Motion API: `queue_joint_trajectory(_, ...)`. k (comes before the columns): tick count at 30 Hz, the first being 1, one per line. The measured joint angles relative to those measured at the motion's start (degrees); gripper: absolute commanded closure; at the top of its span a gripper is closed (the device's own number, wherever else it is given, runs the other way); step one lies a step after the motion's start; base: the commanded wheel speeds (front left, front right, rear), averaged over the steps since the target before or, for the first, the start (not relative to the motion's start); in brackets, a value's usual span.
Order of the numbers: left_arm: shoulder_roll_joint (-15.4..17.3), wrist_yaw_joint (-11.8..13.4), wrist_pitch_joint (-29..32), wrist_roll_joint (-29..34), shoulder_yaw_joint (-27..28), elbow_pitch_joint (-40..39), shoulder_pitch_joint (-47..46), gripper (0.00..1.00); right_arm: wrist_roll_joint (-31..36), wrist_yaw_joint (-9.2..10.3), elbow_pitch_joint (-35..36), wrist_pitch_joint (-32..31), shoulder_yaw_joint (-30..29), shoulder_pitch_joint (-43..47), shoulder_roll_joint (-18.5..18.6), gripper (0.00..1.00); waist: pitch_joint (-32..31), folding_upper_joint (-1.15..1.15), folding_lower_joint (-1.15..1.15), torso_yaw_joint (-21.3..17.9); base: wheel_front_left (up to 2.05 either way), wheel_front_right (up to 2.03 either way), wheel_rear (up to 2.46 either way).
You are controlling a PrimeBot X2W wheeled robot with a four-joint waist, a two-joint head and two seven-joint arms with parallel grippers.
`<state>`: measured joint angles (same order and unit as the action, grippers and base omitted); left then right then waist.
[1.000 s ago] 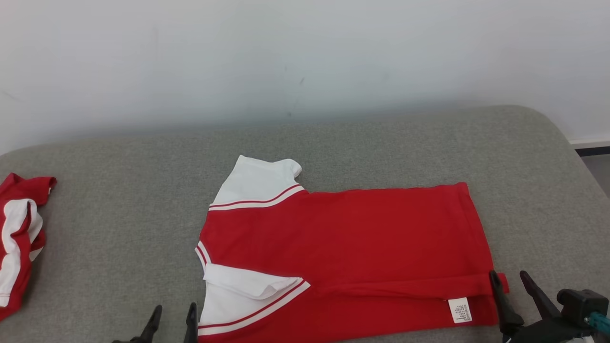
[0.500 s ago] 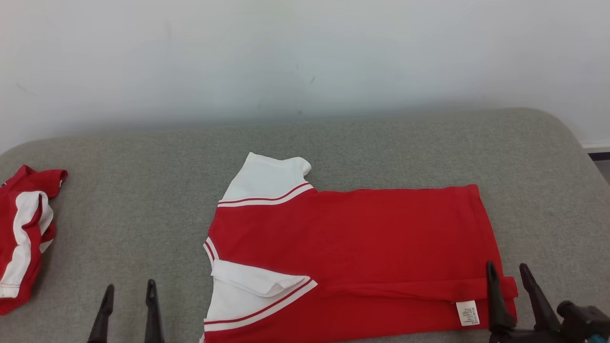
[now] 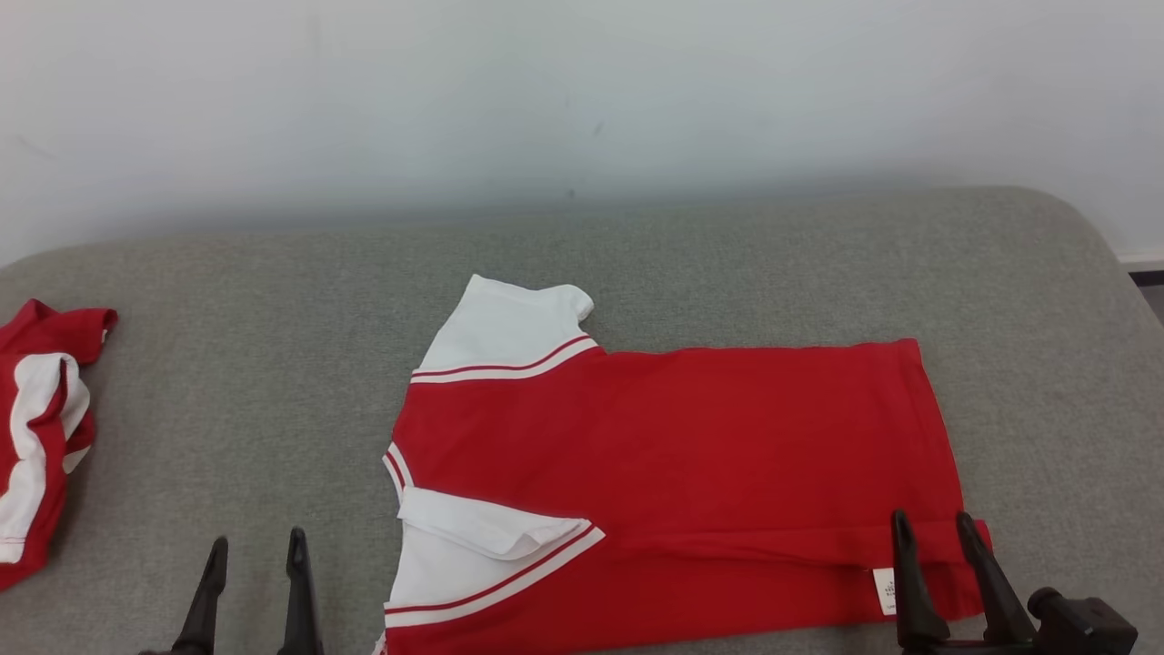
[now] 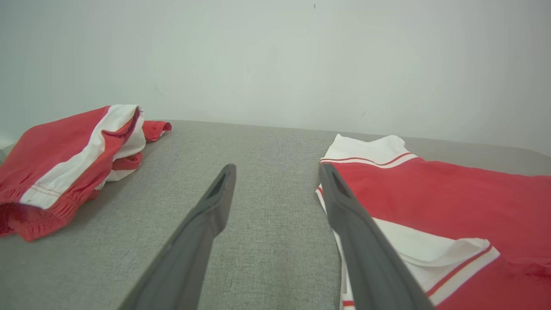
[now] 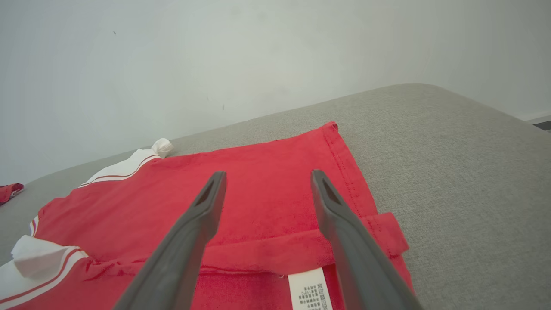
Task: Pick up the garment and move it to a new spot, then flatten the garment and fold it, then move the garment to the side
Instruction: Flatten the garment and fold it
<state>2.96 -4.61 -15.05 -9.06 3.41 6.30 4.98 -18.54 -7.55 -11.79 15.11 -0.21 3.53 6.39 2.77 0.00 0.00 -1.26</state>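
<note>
Two garments are seen on the grey padded surface [image 3: 273, 364]: one red T-shirt [image 3: 673, 473] laid flat at the centre, and one pair of crumpled red-and-white shorts [image 3: 36, 437] at the far left. Two grippers are counted, both spread and empty. The left gripper [image 3: 257, 543] is held beside the sleeve, the right gripper [image 3: 932, 520] at the hem.

We note left claw [image 3: 256, 546] at 7 o'clock and right claw [image 3: 933, 526] at 5 o'clock, both spread wide and empty, aimed toward 12.

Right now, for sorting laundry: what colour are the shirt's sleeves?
White sleeves, red-striped edge; clearest in head view.
</note>
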Motion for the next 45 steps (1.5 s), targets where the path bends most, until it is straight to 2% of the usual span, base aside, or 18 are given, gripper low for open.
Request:
queue_joint_trajectory(5,0.01,-1.74,0.00,0.32,0.15,2.07,-6.05,0.00,0.01,0.00,-0.51,0.00,0.63,-3.03,0.15,0.00,1.41,0.00,0.00,-1.47,0.00,0.00,0.00)
queue_joint_trajectory(8,1.34,-2.49,0.01,0.37,-1.35,5.20,-11.64,0.00,0.07,0.00,-1.21,0.00,1.71,-5.70,0.08,0.00,2.40,0.00,0.00,-2.78,0.00,0.00,0.00)
queue_joint_trajectory(11,4.93,-2.80,0.00,0.75,-3.87,7.84,-18.85,0.00,0.10,0.00,-2.02,0.01,3.03,-9.17,-0.10,0.00,3.69,0.00,0.00,-4.40,0.00,0.00,0.00)
queue_joint_trajectory(16,12.28,-2.91,0.29,-5.50,-11.11,14.32,-31.15,0.00,0.09,0.00,-2.83,0.00,5.03,-15.25,-0.96,0.00,6.26,0.01,0.01,-7.71,0.00,0.00,0.00)
queue_joint_trajectory(19,17.15,-2.89,3.78,-10.04,-14.62,17.55,-38.10,0.00,-0.02,0.00,-3.07,0.01,6.08,-19.16,-1.96,0.00,8.01,0.01,0.01,-10.07,0.00,0.00,0.00)
queue_joint_trajectory(25,24.36,-2.89,12.79,-16.42,-21.07,22.64,-48.42,0.00,-0.56,0.00,-4.06,0.01,8.49,-26.03,-2.79,0.00,12.05,0.01,0.01,-14.60,0.00,0.00,0.00)
queue_joint_trajectory(33,28.41,-2.90,21.35,-21.99,-27.04,31.16,-56.01,0.00,-1.53,0.00,-4.63,0.01,11.43,-31.01,-3.25,0.00,17.80,0.01,0.02,-18.91,0.00,0.00,0.00)
queue_joint_trajectory(45,29.58,-2.90,24.60,-25.46,-30.51,40.92,-60.34,0.00,-2.40,0.00,-4.83,0.01,12.09,-31.58,-3.36,0.00,21.96,0.01,0.01,-23.04,0.00,0.00,0.00)
